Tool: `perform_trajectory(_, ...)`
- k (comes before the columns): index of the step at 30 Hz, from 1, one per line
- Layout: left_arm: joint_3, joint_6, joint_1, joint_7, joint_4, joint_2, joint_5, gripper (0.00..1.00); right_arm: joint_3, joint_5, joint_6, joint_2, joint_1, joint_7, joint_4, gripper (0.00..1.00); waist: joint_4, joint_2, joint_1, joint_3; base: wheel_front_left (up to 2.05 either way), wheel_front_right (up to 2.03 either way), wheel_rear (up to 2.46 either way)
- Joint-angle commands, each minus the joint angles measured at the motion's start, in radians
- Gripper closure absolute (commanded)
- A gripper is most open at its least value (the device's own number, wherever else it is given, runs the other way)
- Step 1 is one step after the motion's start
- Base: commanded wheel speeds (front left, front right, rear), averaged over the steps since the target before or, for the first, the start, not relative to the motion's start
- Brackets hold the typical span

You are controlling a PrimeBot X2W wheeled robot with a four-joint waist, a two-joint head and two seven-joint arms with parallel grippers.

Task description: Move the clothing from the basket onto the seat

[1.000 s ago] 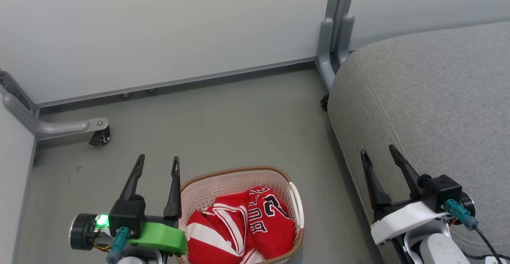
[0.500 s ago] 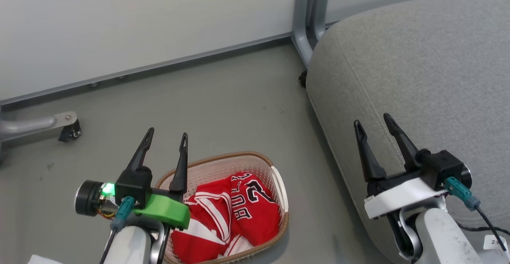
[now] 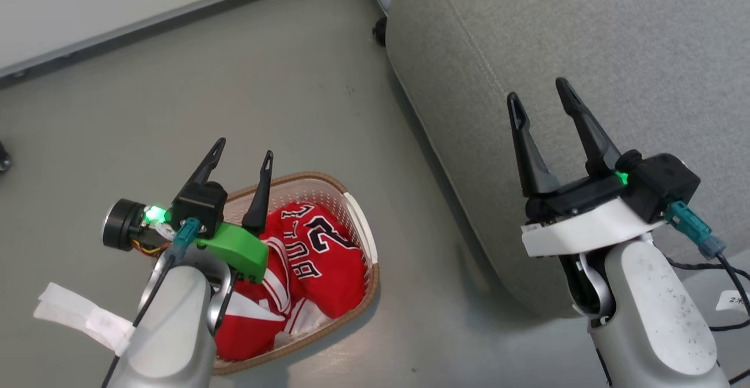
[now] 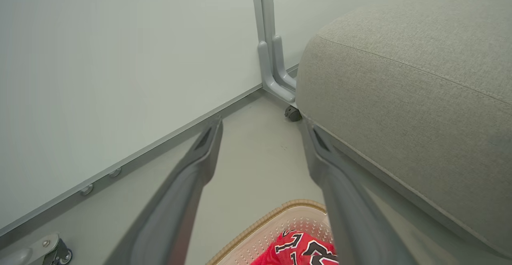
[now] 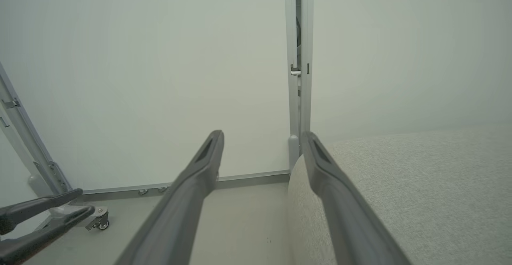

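Red jersey (image 3: 316,253) lay bundled in the basket (image 3: 293,176), beside the seat (image 3: 556,24).
Head view: left gripper (image 3: 245,147) hung over the basket's rim, right gripper (image 3: 537,89) over the seat, fingers spread and empty. Wrist views: each pair stood apart.

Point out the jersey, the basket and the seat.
jersey (image 3: 343,274), head view: red cloth right of the lettering.
basket (image 3: 304,190), head view: perforated far wall.
seat (image 3: 586,36), head view: bare grey top.
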Motion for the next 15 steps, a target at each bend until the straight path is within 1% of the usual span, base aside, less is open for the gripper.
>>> perform_trajectory(1, -0.003, -0.003, -0.039, -0.001, 0.021, 0.014, 0.011, 0.00, 0.006, 0.011, 0.000, -0.002, -0.026, -0.002, -0.012, 0.00, -0.105, 0.0000, 0.0000, 0.124, 0.00, 0.00, 0.00)
perform_trajectory(6, -0.029, -0.008, -0.126, -0.001, 0.114, 0.029, 0.009, 0.00, 0.017, 0.027, 0.000, -0.002, -0.075, -0.002, -0.053, 0.00, -0.136, 0.0000, 0.0000, 0.219, 0.00, 0.00, 0.00)
perform_trajectory(15, -0.084, -0.012, -0.265, -0.001, 0.302, 0.058, 0.017, 0.00, 0.041, 0.051, 0.000, -0.002, -0.142, -0.002, -0.100, 0.00, -0.156, 0.0000, 0.0000, 0.369, 0.00, 0.00, 0.00)
